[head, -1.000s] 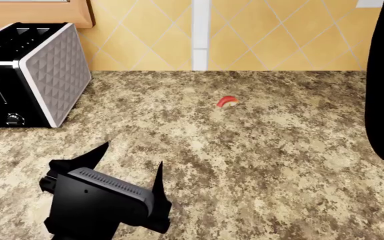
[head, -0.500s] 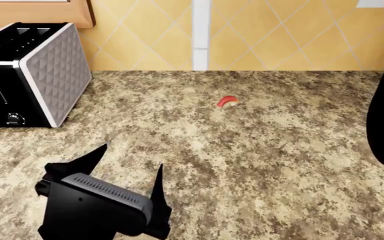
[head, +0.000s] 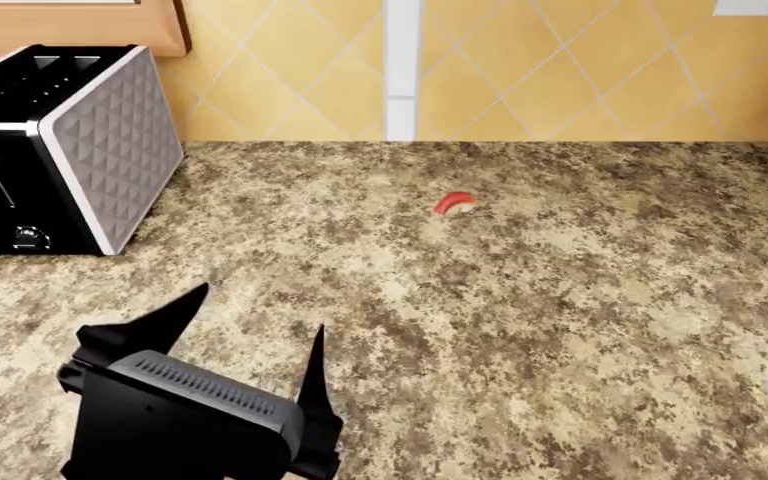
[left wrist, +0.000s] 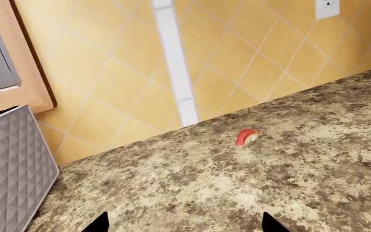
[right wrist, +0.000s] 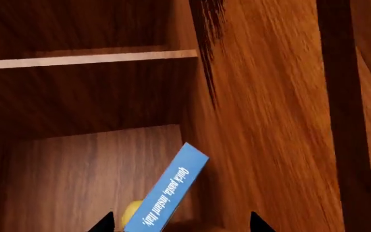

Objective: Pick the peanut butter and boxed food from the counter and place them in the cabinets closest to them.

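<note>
Kitchen: granite counter [head: 558, 300]; toaster [head: 57, 150]

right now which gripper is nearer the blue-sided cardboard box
Right. The right gripper is in front of the wooden cabinet, with the blue-sided cardboard box tilted just beyond its open jaws. The left gripper hovers over the speckled granite counter, with no box nearby.

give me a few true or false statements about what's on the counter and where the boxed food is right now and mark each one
1. The toaster stands on the counter by the tiled wall. True.
2. The boxed food lies flat on the counter. False: it leans tilted inside a wooden cabinet.
3. The left gripper has its jaws spread over bare granite. True.
4. The small red-and-white piece touches the toaster. False: it sits well apart, out on the open granite.
5. The peanut butter is in view. False: no view shows it.
</note>
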Motion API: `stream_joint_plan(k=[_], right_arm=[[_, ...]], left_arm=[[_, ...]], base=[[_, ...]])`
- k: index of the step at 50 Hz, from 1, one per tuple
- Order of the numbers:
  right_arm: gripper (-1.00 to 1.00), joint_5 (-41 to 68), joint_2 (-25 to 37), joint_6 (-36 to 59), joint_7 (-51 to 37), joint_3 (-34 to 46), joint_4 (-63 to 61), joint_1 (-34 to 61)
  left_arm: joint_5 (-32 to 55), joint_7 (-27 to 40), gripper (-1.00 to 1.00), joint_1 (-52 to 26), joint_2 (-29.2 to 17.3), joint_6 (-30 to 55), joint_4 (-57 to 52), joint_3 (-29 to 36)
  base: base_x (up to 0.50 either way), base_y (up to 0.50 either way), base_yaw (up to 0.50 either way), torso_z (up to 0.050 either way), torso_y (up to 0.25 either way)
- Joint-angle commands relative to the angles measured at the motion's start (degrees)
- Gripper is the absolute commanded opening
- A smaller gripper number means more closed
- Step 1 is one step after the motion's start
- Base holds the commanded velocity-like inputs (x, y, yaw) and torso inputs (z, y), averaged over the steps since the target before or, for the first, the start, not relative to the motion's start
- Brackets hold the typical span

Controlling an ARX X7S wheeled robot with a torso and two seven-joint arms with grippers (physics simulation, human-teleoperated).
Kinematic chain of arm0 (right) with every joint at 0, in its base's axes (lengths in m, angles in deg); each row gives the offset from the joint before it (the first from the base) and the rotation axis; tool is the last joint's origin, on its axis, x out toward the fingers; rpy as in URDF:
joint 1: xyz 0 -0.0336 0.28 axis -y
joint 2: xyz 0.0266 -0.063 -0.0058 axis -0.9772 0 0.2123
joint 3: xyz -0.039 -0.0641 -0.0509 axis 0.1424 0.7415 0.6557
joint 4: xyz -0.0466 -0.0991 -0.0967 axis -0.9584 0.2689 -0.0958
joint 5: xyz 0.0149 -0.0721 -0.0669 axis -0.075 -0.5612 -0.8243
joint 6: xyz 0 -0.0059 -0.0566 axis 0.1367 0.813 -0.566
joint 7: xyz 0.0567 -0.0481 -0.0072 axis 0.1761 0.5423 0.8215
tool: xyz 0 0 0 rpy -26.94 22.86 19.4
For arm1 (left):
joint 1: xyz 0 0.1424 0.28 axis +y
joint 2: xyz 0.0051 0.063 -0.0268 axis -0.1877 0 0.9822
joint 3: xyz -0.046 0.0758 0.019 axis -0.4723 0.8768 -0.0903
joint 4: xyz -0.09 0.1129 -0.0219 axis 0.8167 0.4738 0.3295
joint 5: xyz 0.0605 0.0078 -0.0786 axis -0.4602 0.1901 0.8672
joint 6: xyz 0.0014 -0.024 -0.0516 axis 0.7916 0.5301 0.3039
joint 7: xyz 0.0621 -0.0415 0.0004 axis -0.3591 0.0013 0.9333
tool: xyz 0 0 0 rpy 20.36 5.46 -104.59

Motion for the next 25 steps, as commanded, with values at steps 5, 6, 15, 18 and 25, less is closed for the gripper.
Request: stream_joint_plan(k=[5,6,15,18,25], right_arm=[[1.0,25.7,31.4,-42.3,-14.3,35.2,-20.8,1.3],[1.0,25.8,32.4,-44.2,-14.3,37.1,-21.8,1.9],[1.0,23.4,38.5,-57.3,-14.3,50.8,-30.6,2.1],[1.0,22.0,39.5,-59.7,-14.3,53.4,-32.7,0.8],[1.0,16.5,40.3,-63.0,-13.6,57.0,-36.1,-6.8]], left_arm=[[-0.5,0.5,1.0,-0.7,0.7,0.5,-0.2,0.0],[-0.4,0.5,1.0,-0.7,0.8,0.6,-0.2,0.0],[-1.2,1.0,1.0,-0.8,1.5,0.8,-0.3,0.2],[-1.3,1.1,1.0,-0.9,1.6,0.9,-0.3,0.2],[-1.6,0.9,1.0,-1.1,1.9,0.8,0.1,0.1]], base=[[0.0,0.0,0.0,0.0,0.0],[0.0,0.0,0.0,0.0,0.0],[0.0,0.0,0.0,0.0,0.0],[0.0,0.0,0.0,0.0,0.0],[0.0,0.0,0.0,0.0,0.0]])
